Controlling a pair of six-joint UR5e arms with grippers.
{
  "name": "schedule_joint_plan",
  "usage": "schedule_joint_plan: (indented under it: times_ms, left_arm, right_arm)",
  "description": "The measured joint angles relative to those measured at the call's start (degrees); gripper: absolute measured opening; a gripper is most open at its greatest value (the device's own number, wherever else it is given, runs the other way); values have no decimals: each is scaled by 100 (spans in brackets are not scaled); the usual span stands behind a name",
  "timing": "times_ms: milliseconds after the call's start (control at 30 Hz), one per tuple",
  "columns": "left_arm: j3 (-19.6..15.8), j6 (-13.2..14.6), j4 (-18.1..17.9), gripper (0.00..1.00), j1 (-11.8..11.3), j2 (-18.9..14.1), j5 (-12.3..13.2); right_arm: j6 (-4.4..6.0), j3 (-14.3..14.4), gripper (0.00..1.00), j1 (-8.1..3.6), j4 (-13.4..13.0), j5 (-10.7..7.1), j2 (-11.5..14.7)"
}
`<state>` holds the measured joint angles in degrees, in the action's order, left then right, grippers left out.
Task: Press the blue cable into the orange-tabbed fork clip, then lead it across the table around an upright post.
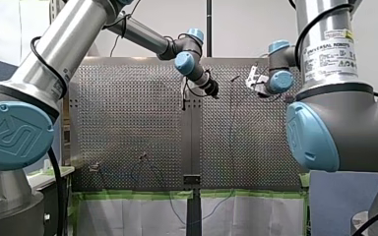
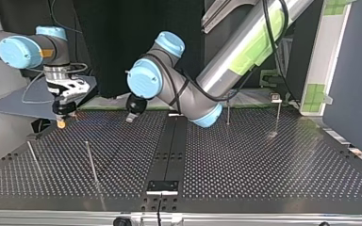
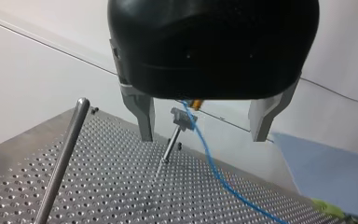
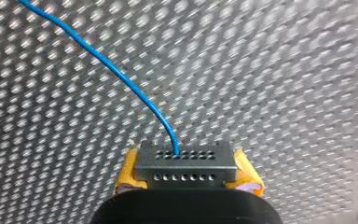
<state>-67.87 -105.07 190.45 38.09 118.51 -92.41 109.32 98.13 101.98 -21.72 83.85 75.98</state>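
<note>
The blue cable comes out of a small grey perforated block held between the yellow pads of my right gripper, which is shut on it just above the perforated table. In the top view that gripper hangs at the far left corner. My left gripper is open with nothing between its metal fingers. Ahead of it stands the fork clip on a thin stem with an orange tab behind it. The cable runs past the clip's head and slopes down over the table. My left gripper hovers near the table's middle.
A bare upright post leans close beside my left gripper. In the top view two thin posts stand at the left, and another post and a clip on a stem at the right. A black strip runs down the middle.
</note>
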Motion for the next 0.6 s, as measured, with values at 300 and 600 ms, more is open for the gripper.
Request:
schedule_joint_plan:
  times_ms: [300,600]
  left_arm:
    - [0,-516,5,100,42,-70,351]
    - [1,-1048,-179,100,-6,-463,737]
  right_arm:
    - [52,1,0,-47,26,-203,542]
    - [71,1,0,-52,69,-360,1068]
